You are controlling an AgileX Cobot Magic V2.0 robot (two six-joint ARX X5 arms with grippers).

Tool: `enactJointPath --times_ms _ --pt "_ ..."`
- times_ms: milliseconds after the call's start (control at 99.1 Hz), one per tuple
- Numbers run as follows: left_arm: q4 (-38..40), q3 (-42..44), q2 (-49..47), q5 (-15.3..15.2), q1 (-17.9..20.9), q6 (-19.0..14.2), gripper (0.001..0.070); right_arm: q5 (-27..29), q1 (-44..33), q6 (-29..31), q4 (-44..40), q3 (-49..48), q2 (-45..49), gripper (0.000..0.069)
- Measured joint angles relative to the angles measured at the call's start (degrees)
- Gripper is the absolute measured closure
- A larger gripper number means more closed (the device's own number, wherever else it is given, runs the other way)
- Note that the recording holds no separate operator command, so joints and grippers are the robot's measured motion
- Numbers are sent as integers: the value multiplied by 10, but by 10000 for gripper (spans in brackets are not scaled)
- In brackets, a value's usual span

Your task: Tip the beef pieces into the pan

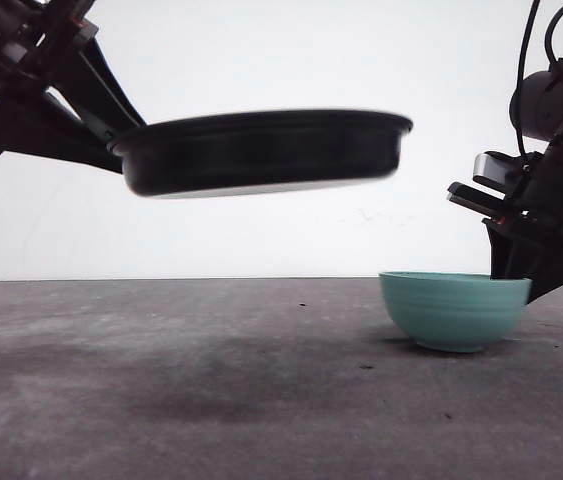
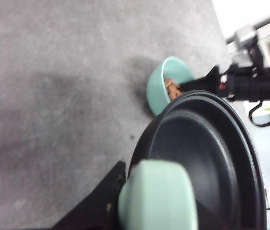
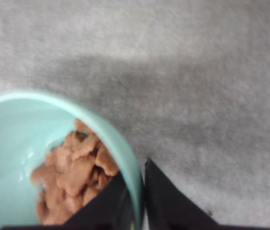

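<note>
**Right wrist view: jaws pinch the bowl rim**

Right wrist view shows the right gripper (image 3: 137, 201) clamped on the teal bowl (image 3: 15, 139) rim, one finger inside beside the beef pieces (image 3: 75, 175). Front view shows the left gripper (image 1: 111, 135) holding the pan (image 1: 261, 152) aloft; its jaw gap is hidden. Left wrist view shows the pan's green handle (image 2: 156, 196).

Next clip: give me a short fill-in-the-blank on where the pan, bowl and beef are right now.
1. The pan is held in the air by the ____ end effector.
2. The beef pieces lie inside the ____.
3. The right end effector grips the teal bowl by its ____.
4. The bowl rests on the ____.

Missing words: left; bowl; rim; table
</note>
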Motion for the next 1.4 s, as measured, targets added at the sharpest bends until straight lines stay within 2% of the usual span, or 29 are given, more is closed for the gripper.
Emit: enactJointPath --times_ms 151,333,585,746,938,1180,1402 --pt "-3 0 0 -5 0 6 660 -31 -1 0 3 0 0 675" --pt "-7 0 0 -8 0 9 660 -33 -1 0 5 0 -17 675" --pt "-9 0 0 -19 0 4 660 -33 5 4 26 8 -143 675" --pt "-9 0 0 -19 -1 -7 660 -28 51 5 28 9 -226 675" --pt "-10 0 0 -19 -2 -19 660 43 145 5 28 9 -283 675" --pt "-20 31 0 -19 -20 -25 660 149 253 2 35 9 -294 675" --pt "-42 34 0 -18 -30 -30 660 294 336 -36 52 9 -292 675"
